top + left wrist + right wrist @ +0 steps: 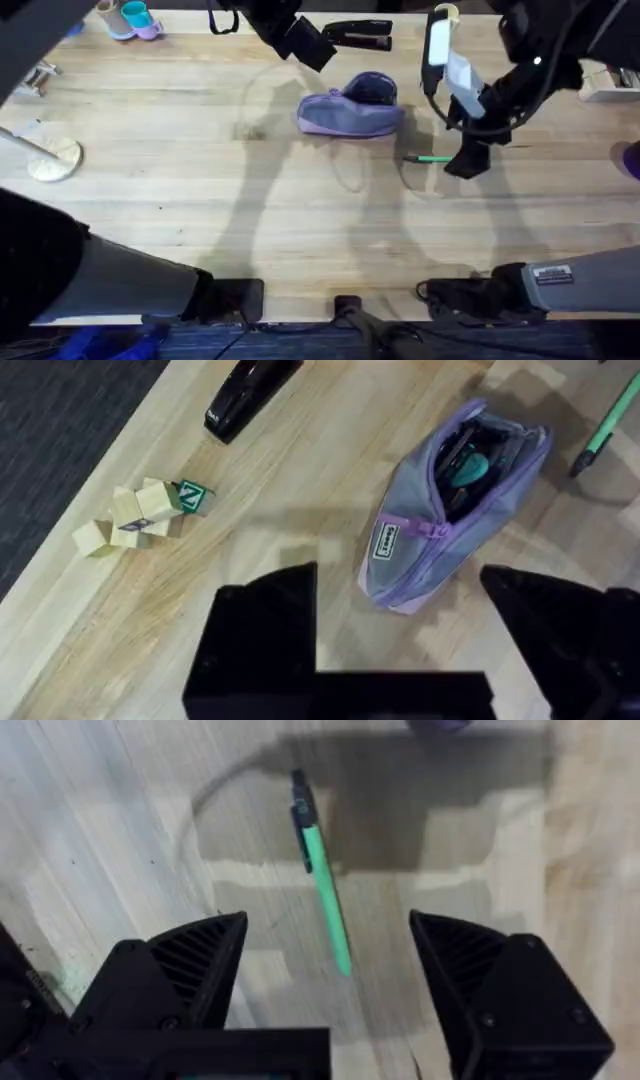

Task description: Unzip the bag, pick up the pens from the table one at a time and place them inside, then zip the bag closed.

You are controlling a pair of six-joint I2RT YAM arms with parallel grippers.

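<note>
The lavender bag (348,110) lies at the far middle of the table (200,200), its zipper open. In the left wrist view the bag (400,545) gapes, with a teal item and dark things inside. A green pen (430,158) with a dark tip lies on the wood just right of the bag. My right gripper (467,160) hovers over that pen's right end. Its fingers stand open on either side of the pen (325,895), apart from it. My left gripper (308,45) hangs open and empty behind the bag's left end.
A black stapler (358,35) lies behind the bag. Small wooden blocks (140,515) sit near the table's far edge. Cups (135,18) stand at the far left, a pale round disc (55,158) at the left, a white box (610,85) at the right.
</note>
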